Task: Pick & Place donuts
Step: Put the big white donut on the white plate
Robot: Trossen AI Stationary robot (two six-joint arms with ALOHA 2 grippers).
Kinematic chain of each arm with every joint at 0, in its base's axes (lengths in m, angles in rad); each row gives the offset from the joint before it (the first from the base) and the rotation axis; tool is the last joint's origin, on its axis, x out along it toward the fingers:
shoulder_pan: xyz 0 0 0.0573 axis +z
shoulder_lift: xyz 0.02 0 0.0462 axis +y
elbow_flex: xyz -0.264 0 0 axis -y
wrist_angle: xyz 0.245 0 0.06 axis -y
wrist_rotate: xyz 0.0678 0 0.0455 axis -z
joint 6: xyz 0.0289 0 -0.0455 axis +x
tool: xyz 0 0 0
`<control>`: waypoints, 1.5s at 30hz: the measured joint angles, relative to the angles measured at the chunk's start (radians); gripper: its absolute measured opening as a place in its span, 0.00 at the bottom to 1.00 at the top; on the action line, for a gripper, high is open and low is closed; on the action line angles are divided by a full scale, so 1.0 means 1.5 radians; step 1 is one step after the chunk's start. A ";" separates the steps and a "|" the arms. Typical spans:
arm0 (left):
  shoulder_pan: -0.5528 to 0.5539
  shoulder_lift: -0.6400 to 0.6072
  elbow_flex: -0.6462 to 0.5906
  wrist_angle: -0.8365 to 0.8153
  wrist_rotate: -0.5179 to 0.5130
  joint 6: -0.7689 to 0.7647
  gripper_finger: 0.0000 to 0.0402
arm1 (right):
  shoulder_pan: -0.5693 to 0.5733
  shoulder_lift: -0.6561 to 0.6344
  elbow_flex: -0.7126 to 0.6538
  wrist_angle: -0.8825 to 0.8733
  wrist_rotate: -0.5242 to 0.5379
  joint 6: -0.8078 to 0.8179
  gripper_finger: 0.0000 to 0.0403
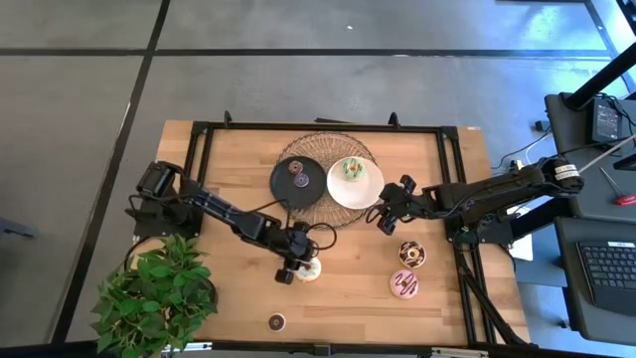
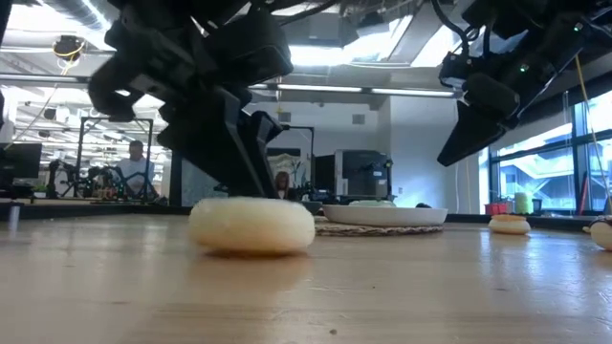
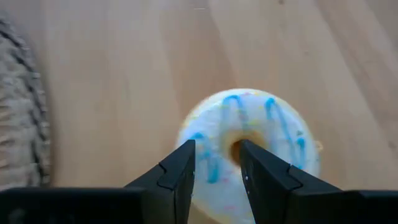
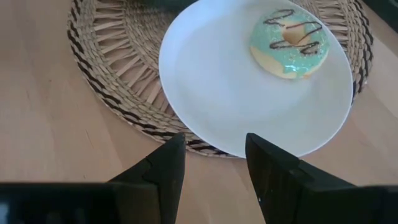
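The left gripper [image 1: 295, 267] is down at the cream donut [image 3: 249, 152], which lies on the wooden surface [image 1: 348, 283] near the woven mat [image 1: 328, 179]. Its fingers [image 3: 177, 177] stand partly apart over the ring, one above the icing, the other near the hole; whether they grip it I cannot tell. The right gripper [image 4: 211, 165] hovers by the white plate [image 4: 217, 93], fingers apart and empty. The green donut [image 4: 289, 42] sits on that plate.

wooden table [image 1: 229, 288] carries a woven mat [image 1: 328, 211], cream donut [image 1: 309, 268], chocolate donut [image 1: 411, 254], pink donut [image 1: 404, 285], possibly a mini brown one [image 1: 276, 321].
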 joint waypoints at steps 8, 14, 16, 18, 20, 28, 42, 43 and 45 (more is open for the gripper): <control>-0.004 0.006 0.000 -0.010 -0.033 -0.016 0.29 | 0.000 0.000 0.000 0.002 0.000 0.000 0.42; -0.008 0.028 0.001 -0.006 -0.016 -0.027 0.30 | 0.000 0.000 0.000 0.002 0.003 0.000 0.42; -0.007 0.037 0.002 -0.006 -0.014 -0.041 0.30 | 0.000 0.000 0.000 0.002 0.006 -0.001 0.42; -0.007 0.041 0.002 -0.006 -0.014 -0.055 0.31 | 0.000 0.000 0.000 0.002 0.007 -0.001 0.42; -0.007 0.041 0.002 -0.006 -0.016 -0.072 0.30 | 0.000 0.000 0.000 0.002 0.008 -0.001 0.42; -0.008 0.035 -0.001 0.027 -0.012 -0.103 0.30 | 0.000 0.000 0.000 0.001 0.008 -0.003 0.42; -0.008 0.033 0.000 0.002 -0.027 -0.054 0.18 | 0.000 0.000 0.000 0.001 0.010 -0.017 0.42; -0.008 0.034 0.000 0.002 -0.024 -0.053 0.16 | 0.000 0.000 0.000 0.001 0.010 -0.018 0.42; -0.008 0.034 0.000 0.002 -0.019 -0.053 0.12 | 0.000 0.000 0.000 0.001 0.010 -0.018 0.42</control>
